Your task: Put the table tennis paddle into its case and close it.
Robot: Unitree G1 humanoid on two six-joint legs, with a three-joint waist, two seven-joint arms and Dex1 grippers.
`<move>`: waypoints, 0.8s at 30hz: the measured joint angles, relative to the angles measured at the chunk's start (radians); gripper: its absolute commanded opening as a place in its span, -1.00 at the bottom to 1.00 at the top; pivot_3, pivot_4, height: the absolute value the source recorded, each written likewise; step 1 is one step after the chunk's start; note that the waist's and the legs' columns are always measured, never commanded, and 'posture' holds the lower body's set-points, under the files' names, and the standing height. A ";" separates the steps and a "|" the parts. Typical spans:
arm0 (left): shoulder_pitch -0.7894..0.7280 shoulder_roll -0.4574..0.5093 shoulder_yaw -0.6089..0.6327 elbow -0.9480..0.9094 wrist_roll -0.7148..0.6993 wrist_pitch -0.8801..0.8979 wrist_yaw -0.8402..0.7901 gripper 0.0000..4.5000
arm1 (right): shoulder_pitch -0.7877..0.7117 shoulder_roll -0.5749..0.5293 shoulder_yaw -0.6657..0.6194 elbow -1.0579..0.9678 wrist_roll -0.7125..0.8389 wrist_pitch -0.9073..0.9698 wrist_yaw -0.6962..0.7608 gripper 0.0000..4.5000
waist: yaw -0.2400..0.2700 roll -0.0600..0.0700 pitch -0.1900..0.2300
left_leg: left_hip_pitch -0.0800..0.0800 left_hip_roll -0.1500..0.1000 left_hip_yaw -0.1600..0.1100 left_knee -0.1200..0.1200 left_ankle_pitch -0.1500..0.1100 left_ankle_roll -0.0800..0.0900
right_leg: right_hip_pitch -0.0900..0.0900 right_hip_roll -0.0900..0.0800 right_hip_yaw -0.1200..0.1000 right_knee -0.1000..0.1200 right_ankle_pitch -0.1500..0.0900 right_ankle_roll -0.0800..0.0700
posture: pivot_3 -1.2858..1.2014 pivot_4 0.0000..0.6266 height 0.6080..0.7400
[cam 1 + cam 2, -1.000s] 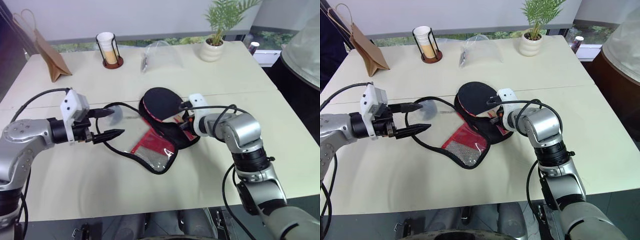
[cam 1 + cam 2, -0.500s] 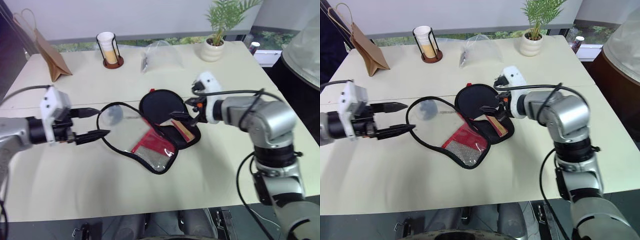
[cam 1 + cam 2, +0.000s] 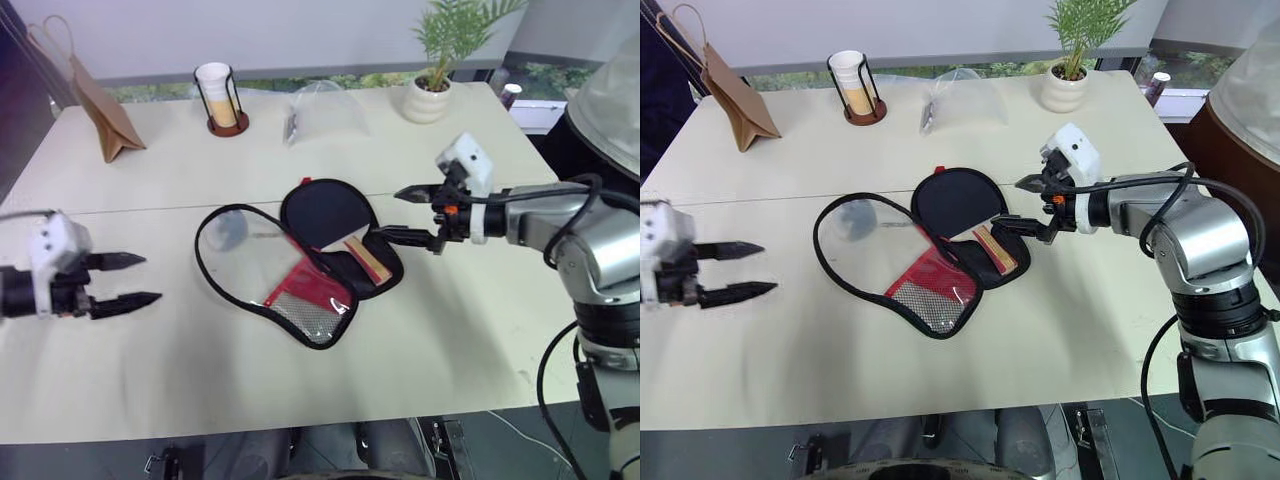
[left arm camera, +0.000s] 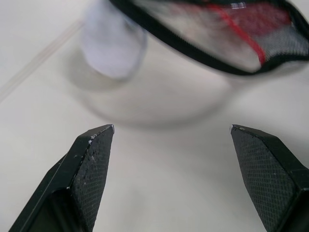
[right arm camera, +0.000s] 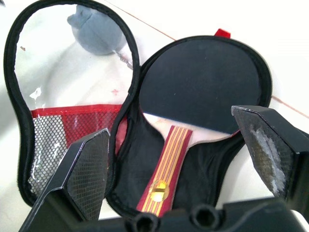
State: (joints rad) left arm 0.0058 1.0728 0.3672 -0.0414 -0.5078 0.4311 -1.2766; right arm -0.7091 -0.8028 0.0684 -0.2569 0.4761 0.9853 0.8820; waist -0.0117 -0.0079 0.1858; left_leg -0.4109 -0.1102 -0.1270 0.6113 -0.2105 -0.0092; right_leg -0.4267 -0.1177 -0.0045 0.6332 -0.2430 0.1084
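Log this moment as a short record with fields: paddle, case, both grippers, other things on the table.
paddle: table tennis paddle lies in the open case, black face up
case: case unzipped, clear flap folded out flat toward the left gripper
left gripper: left gripper open, holding nothing, apart from the case
right gripper: right gripper open, holding nothing, above the case's edge
other things: paper bag, cup in a holder, plastic bag, potted plant

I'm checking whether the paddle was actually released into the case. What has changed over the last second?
The right gripper let go of the table tennis paddle, opened, and drew up and away to the right. The paddle now lies inside the open case. The left gripper, open throughout, pulled back to the left, away from the case's flap. The case is still unzipped; the cup, plant and paper bag stayed put.
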 measured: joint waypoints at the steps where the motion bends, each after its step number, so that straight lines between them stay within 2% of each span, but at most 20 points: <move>1: -0.001 -0.023 -0.024 -0.003 0.008 -0.010 0.006 0.77 | -0.001 -0.001 -0.001 0.007 0.000 -0.004 0.000 0.96 | 0.001 0.000 0.000 | 0.000 0.000 0.000 0.000 0.000 0.000 | 0.000 0.000 0.000 -0.001 0.001 0.000 | 0.03 -0.52 1.00; 9: -0.201 -0.269 -0.230 -0.041 0.084 -0.116 0.131 0.77 | -0.006 -0.027 -0.012 0.017 -0.002 -0.024 -0.008 0.96 | 0.014 -0.003 0.000 | -0.001 0.000 0.001 0.002 0.000 0.000 | 0.002 0.001 0.000 -0.003 0.006 0.003 | 0.03 -0.52 1.00; 16: -0.451 -0.384 -0.315 -0.008 0.061 -0.087 0.148 0.77 | -0.002 -0.052 -0.046 0.007 0.000 -0.021 -0.029 0.96 | 0.020 -0.003 0.000 | -0.001 0.000 0.001 0.003 0.000 0.000 | 0.002 0.004 0.000 -0.003 0.006 0.004 | 0.03 -0.52 1.00; 20: -0.624 -0.486 -0.362 0.159 0.093 -0.114 0.168 0.77 | 0.003 -0.068 -0.066 0.007 -0.001 -0.020 -0.048 0.96 | 0.023 -0.003 0.000 | -0.001 -0.001 0.001 0.004 0.000 0.000 | 0.003 0.004 0.000 -0.003 0.007 0.006 | 0.03 -0.52 1.00; 24: -0.761 -0.625 -0.438 0.418 0.191 -0.219 0.200 0.77 | 0.005 -0.079 -0.101 0.008 0.002 0.006 -0.074 0.96 | 0.024 -0.004 0.000 | -0.001 -0.001 0.002 0.005 0.000 0.001 | 0.003 0.004 0.000 -0.003 0.008 0.007 | 0.03 -0.52 1.00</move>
State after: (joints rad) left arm -0.7554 0.4479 -0.0706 0.3767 -0.3166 0.2124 -1.0770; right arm -0.7036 -0.8814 -0.0323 -0.2490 0.4777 0.9918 0.8079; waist 0.0128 -0.0121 0.1863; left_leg -0.4119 -0.1116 -0.1251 0.6167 -0.2103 -0.0082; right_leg -0.4233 -0.1140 -0.0048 0.6299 -0.2350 0.1153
